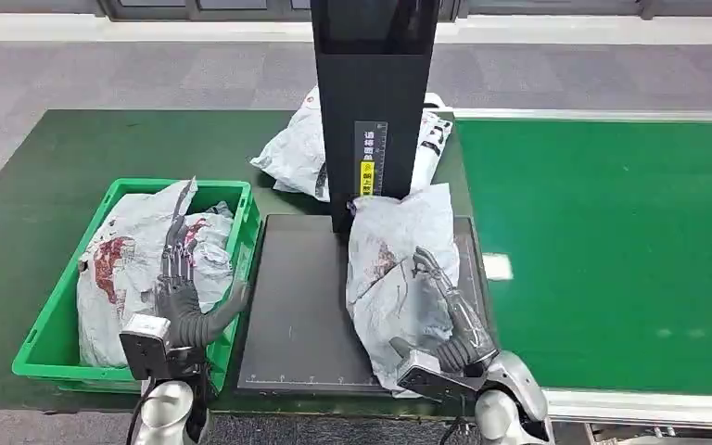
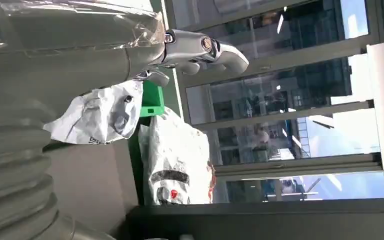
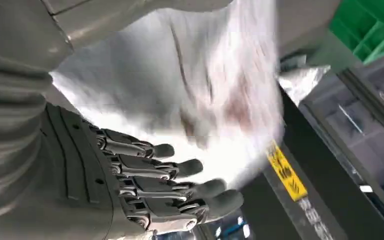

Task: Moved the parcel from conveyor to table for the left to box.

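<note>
A grey plastic parcel [image 1: 399,241] with red print lies on the right side of the black platform [image 1: 297,297], against the foot of the black post [image 1: 371,111]. My right hand [image 1: 450,311] is moving over it, tilted up, fingers stretched out and not curled round it. In the right wrist view the parcel [image 3: 205,75] is blurred beside that hand [image 3: 145,185]. Two more grey parcels fill the green crate [image 1: 42,348] at the left. My left hand [image 1: 181,287] hovers over it with straight fingers and the thumb held out, holding nothing.
Another parcel [image 1: 292,153] lies behind the post on the dark green table. The bright green conveyor [image 1: 612,250] runs along the right, with a small white label [image 1: 498,267] near its edge. The crate stands close against the platform's left side.
</note>
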`<act>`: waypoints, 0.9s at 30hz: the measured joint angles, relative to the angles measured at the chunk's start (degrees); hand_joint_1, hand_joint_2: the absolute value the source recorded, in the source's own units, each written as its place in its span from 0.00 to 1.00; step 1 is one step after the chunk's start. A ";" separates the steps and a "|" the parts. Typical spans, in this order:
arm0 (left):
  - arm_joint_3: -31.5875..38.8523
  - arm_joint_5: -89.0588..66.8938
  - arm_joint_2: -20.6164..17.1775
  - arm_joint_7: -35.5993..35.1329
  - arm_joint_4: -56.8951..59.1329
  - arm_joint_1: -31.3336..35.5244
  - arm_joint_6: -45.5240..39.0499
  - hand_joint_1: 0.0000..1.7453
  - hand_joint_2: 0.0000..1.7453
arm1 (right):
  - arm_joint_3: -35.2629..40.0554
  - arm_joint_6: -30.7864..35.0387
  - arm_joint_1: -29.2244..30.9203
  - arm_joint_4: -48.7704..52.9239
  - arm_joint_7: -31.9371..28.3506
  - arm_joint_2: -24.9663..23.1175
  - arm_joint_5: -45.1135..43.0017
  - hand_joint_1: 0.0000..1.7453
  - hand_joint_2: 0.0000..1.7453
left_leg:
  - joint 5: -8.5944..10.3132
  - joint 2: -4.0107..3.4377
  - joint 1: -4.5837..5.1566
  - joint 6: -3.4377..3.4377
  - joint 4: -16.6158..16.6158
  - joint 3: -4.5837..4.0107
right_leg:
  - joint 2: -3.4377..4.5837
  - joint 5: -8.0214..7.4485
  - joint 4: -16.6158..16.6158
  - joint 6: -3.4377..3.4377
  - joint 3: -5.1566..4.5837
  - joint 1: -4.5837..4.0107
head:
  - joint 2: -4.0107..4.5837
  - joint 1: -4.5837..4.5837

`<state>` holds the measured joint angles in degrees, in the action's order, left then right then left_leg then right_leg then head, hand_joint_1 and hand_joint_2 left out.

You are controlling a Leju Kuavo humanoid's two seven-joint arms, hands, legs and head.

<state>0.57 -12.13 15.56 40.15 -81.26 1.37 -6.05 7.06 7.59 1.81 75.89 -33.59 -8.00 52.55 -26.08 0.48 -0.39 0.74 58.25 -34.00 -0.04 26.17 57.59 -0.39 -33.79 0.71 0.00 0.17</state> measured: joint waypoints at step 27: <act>-10.98 -15.66 0.04 -1.10 1.75 4.08 -6.45 0.00 1.00 | -9.42 32.60 -4.94 30.99 -6.21 -7.98 4.34 0.00 1.00 | -0.03 -0.06 0.10 -0.06 0.05 0.07 | 0.03 -0.05 -0.03 -0.07 0.00 0.12 | 0.00 0.00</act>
<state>-10.41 -27.79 15.61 39.06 -79.51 5.44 -12.50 -2.36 40.19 -3.14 106.88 -39.80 -15.98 56.89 -26.11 0.42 -0.29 0.67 58.30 -33.93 -0.01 26.12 57.56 -0.45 -33.80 0.83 0.00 0.17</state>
